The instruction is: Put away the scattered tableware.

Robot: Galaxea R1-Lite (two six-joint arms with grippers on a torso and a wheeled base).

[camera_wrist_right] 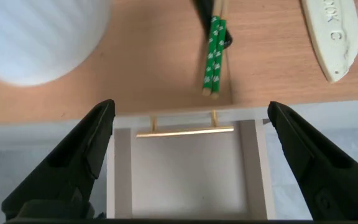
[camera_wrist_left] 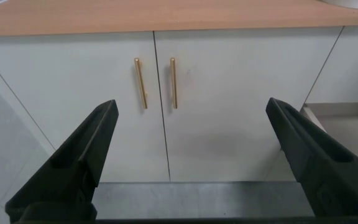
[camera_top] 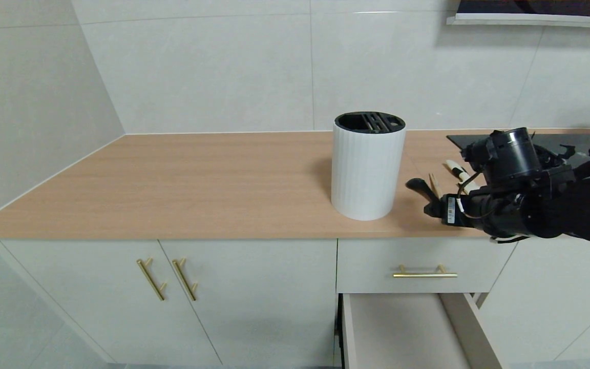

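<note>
A white ribbed utensil holder with a black slotted top stands on the wooden counter; its side also shows in the right wrist view. To its right lie a pair of green-patterned chopsticks and a white flat utensil. A dark object partly under the chopsticks is too hidden to identify. My right gripper hovers open over the counter's front edge near the chopsticks, holding nothing. My left gripper is open, low in front of the cabinet doors.
Below the counter, a drawer is pulled open under a closed drawer with a gold handle. Cabinet doors with gold handles are at the left. A black cooktop occupies the back right.
</note>
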